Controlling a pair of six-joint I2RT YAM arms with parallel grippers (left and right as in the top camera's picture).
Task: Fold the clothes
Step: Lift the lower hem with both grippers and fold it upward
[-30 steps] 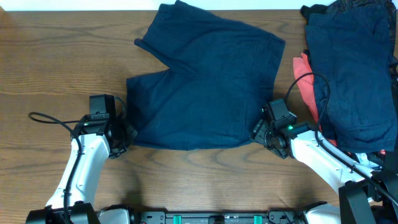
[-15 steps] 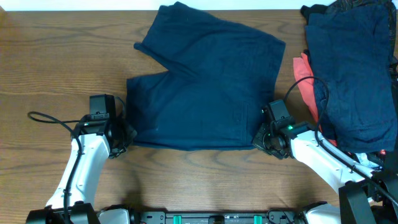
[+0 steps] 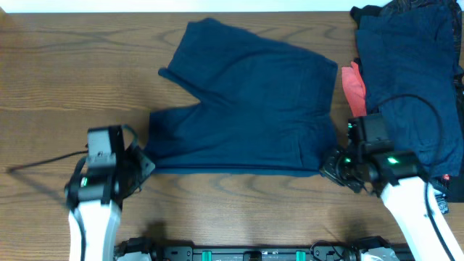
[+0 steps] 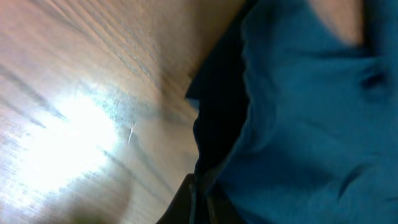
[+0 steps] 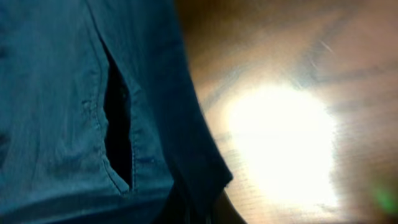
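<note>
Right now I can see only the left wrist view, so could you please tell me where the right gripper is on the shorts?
Observer: The right gripper is at the near right corner of the navy shorts, with its jaws shut on the cloth.
Operator: Thank you. Are the shorts lying flat?
Observer: No. Their near side is lifted off the table, and their near edge runs straight from the right gripper to the left gripper.
Operator: Is anything else close to them?
Observer: Yes. A coral-red piece and a pile of navy garments lie just to the right of the shorts.
</note>
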